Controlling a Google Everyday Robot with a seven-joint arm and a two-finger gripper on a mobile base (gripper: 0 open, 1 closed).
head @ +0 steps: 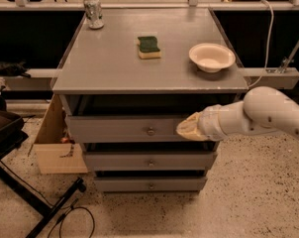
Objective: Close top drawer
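Note:
The top drawer [115,129] is a wide grey panel with a small round metal knob [150,131] at its centre. It is the uppermost of three in the grey cabinet. A dark gap shows between its front and the cabinet top [110,73]. My gripper [186,128] is a tan tip on the white arm, which reaches in from the right. It is in front of the drawer front, a little to the right of the knob and above the knob's height. It does not touch the panel.
On the cabinet top are a can [93,11], a green-and-yellow sponge [149,47] and a white bowl [212,57]. Two more grey drawers [120,160] sit below. A cardboard box [55,152] stands at the cabinet's left, and a black stand with cables [21,192] is on the floor at lower left.

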